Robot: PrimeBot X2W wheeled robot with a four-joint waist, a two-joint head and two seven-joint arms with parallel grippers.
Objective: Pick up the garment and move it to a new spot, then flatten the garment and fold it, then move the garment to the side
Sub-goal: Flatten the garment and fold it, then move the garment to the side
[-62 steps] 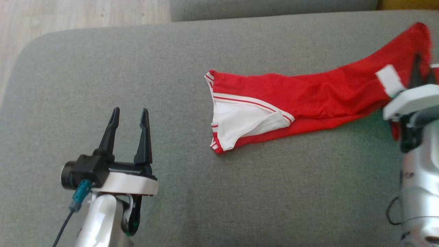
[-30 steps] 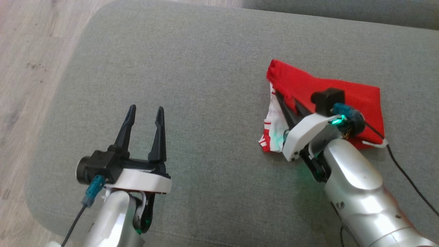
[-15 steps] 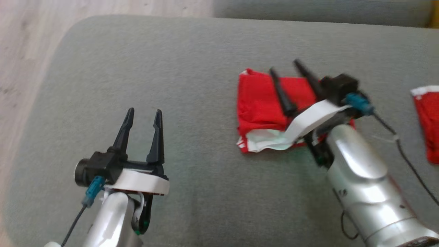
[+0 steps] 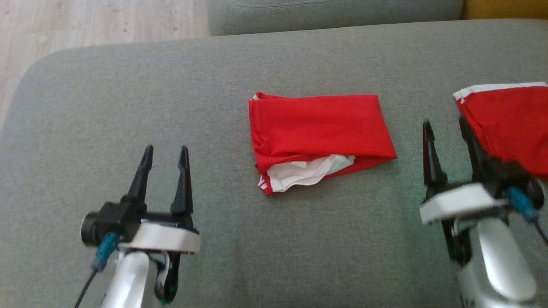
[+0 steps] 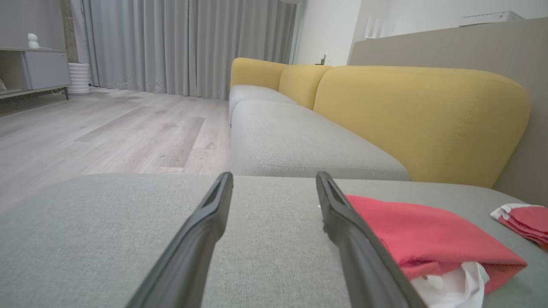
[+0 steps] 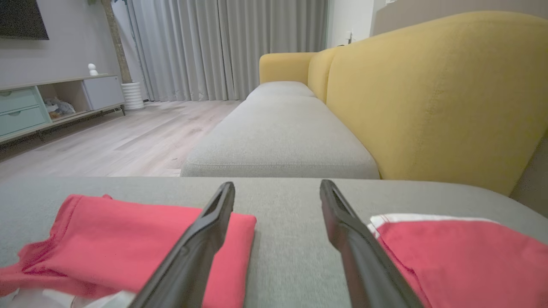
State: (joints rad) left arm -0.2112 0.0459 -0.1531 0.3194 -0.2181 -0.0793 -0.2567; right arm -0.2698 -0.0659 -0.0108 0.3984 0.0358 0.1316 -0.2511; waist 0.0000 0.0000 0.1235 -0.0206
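The garment [image 4: 317,132] is red with white trim and lies folded into a rectangle on the grey sofa seat [image 4: 222,72], a white layer peeking out at its near edge. It also appears low right in the left wrist view [image 5: 424,239] and low left in the right wrist view [image 6: 128,239]. My left gripper [image 4: 165,149] stands open, empty, to the garment's left. My right gripper [image 4: 445,124] is open and empty, between the folded garment and a second red garment [image 4: 509,124]. In each wrist view the fingers [image 5: 214,214] [image 6: 214,218] are spread over bare cushion.
The second red garment with a white band [image 6: 462,252] lies at the right edge of the seat. A yellow backrest [image 5: 419,119] runs along the far right side. Another grey cushion [image 6: 278,141] continues ahead. Wooden floor [image 4: 85,21] lies beyond the seat's left end.
My right gripper has opened, let go of the garment and drawn back to its right. The garment now lies folded and free. The head camera has shifted. The left gripper stays open.
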